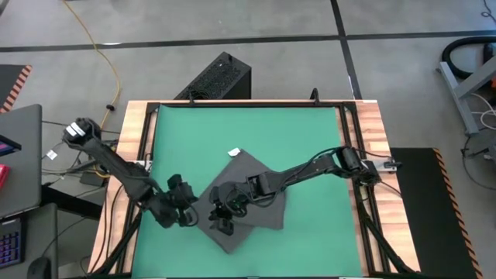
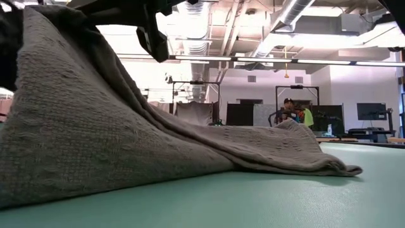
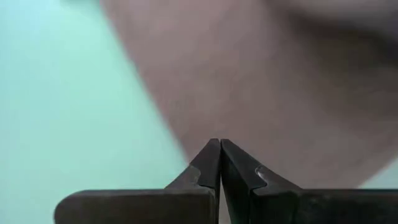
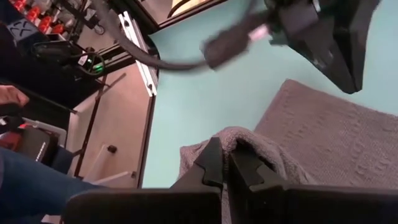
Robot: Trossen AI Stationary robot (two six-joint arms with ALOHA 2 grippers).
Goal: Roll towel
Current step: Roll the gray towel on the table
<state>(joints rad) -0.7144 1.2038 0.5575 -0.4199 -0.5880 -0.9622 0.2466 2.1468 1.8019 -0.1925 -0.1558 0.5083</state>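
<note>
The dark grey towel (image 1: 249, 167) lies on the green mat (image 1: 302, 128) near the table's middle, its white tag (image 1: 234, 153) at the far corner. My right gripper (image 4: 227, 148) reaches in from the right and is shut on the towel's near left part. In the low view the towel (image 2: 126, 139) climbs steeply to the raised side, and its other side lies flat on the mat. My left gripper (image 3: 221, 144) is shut with nothing between its fingers, just left of the towel (image 1: 188, 215). Whether it touches the cloth I cannot tell. My right gripper pinches a bunched fold of the towel (image 4: 244, 138) between its two fingers, which come slanting down from the table's right side. One layer or several, I cannot tell. The held part is lifted off the mat; the cloth slopes down from it, and its far part rests on the mat.
The mat has bare room on the far side and to the right. Wooden table borders (image 1: 130, 155) frame the mat. A black box (image 1: 218, 76) stands on the floor beyond the far edge. People (image 2: 294, 111) stand in the room behind.
</note>
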